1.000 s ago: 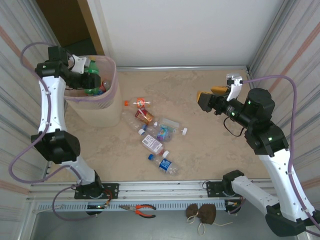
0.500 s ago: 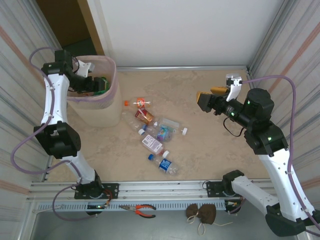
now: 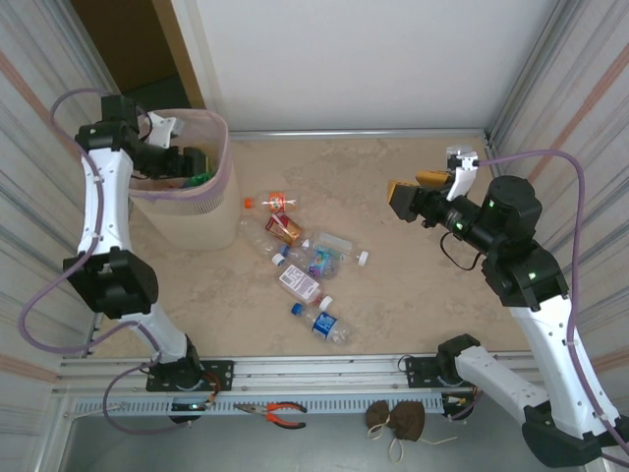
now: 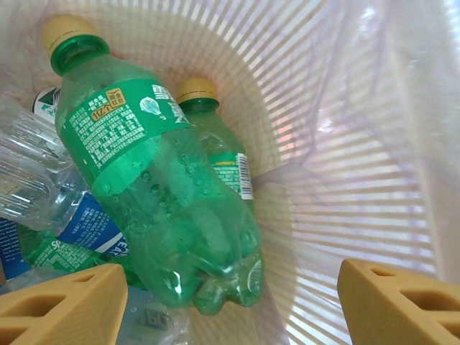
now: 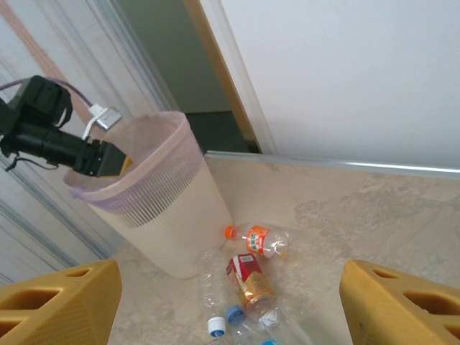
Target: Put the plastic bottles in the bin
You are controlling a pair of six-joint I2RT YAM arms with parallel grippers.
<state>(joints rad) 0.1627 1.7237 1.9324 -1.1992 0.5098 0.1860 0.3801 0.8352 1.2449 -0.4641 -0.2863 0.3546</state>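
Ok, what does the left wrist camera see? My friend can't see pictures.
A green bottle lies inside the pale ribbed bin, over a second green bottle and a clear blue-labelled bottle. The left gripper hangs open above them, holding nothing.

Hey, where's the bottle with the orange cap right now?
In the top view, the orange-capped bottle lies on the table just right of the bin, with the brown-labelled bottle just below it in that picture.
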